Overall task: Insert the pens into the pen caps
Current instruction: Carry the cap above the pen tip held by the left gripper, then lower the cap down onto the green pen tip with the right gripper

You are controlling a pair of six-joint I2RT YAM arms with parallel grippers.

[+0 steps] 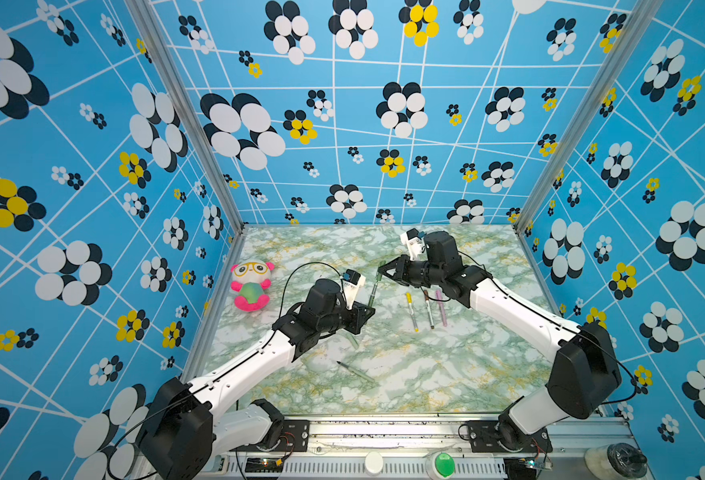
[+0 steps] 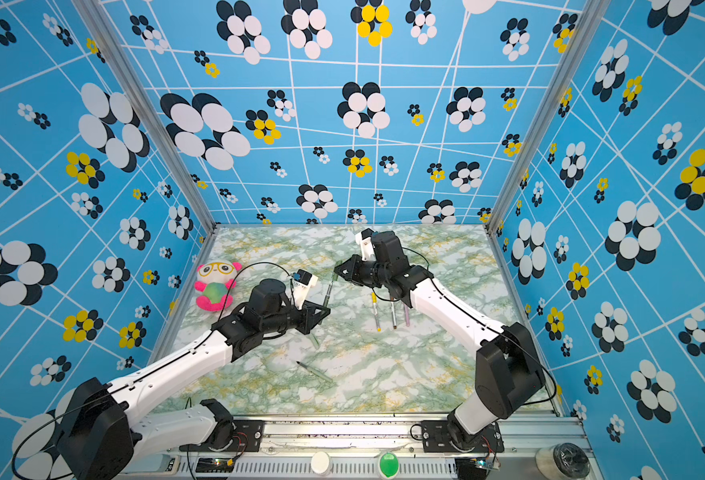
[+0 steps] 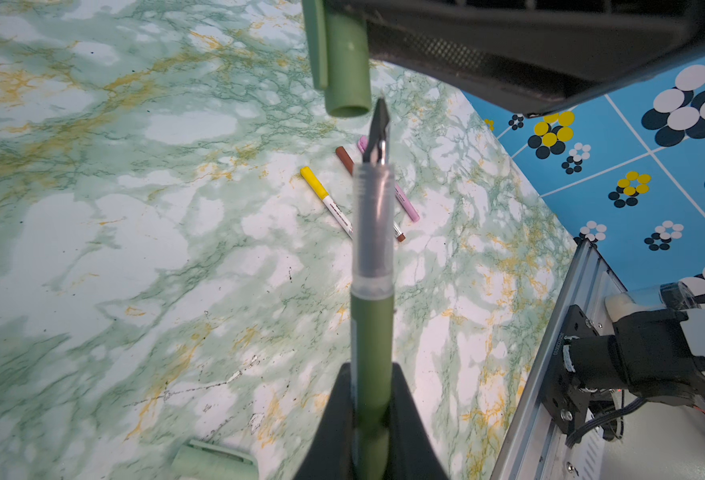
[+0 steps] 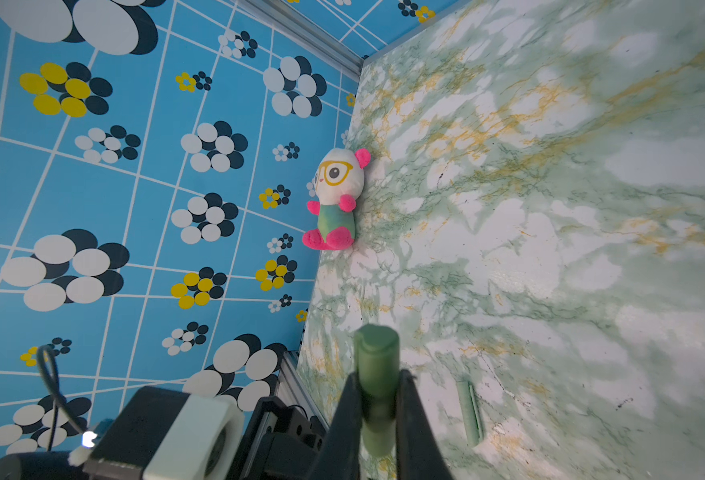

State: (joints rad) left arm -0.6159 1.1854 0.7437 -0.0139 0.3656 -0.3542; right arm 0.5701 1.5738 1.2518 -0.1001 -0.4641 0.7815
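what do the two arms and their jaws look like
They match: the left arm and right arm have white tubular links, bulky black joint housings and black wedge-shaped jaws. A thin black cable loops along each, and a white-mounted wrist camera sits near each wrist.

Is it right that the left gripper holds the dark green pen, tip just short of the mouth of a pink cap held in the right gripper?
No. The right gripper holds a dark green cap, not a pink one; the left wrist view shows it. The rest stands: the left gripper holds the dark green pen, tip just short of that cap's mouth.
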